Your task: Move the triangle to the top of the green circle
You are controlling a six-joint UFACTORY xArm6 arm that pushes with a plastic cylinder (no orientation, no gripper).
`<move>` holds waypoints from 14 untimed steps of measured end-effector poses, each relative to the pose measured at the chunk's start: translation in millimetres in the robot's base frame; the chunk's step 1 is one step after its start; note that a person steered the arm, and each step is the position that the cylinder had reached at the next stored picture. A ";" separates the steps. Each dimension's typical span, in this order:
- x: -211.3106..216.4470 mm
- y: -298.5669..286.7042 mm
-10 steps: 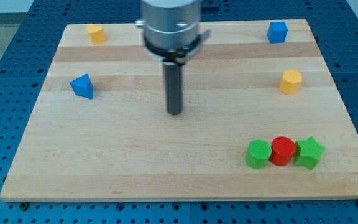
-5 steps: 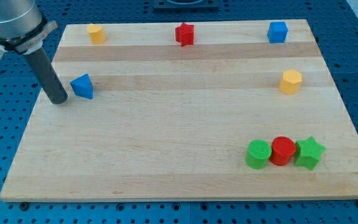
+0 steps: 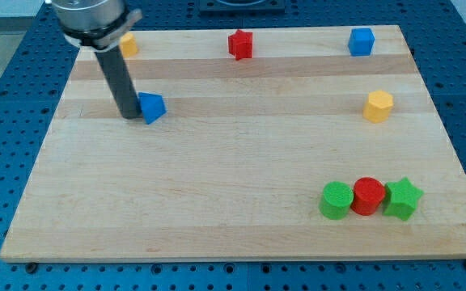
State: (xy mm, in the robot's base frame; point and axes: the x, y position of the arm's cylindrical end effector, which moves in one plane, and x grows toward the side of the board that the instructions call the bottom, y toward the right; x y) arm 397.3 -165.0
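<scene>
Now, in the one camera view, our tip (image 3: pixel 128 115) sits on the wooden board (image 3: pixel 217 218) toward the view's upper left, and the blue triangle (image 3: pixel 151 107) lies just to the view's right of it, touching or as good as touching the rod's lower end; we carry no jaws, only the straight dark rod, so nothing is clamped. The triangle looks like a small, solid blue wedge with a lighter top face and darker sides, sharp-cornered and lying flat. One corner seems to point toward the view's bottom, though the block is so compact that we cannot make out a clear long axis. Far from our tip, toward the view's bottom right, the green circle (image 3: pixel 336 200) stands in a tight row, with a red circle (image 3: pixel 369 195) touching its right side and a green star (image 3: pixel 403 199) beyond that. Up and to the view's right of our tip a red star (image 3: pixel 240 44) sits near the board's top edge, with a blue cube (image 3: pixel 362 40) farther right and a yellow hexagon (image 3: pixel 379 106) below that. A yellow block (image 3: pixel 128 44) peeks out just behind the rod, above our tip, its shape partly hidden.
</scene>
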 end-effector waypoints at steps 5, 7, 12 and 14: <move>-42.1 88.3; -0.1 90.1; 32.6 173.2; 32.6 220.4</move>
State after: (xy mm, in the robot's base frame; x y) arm 430.0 55.4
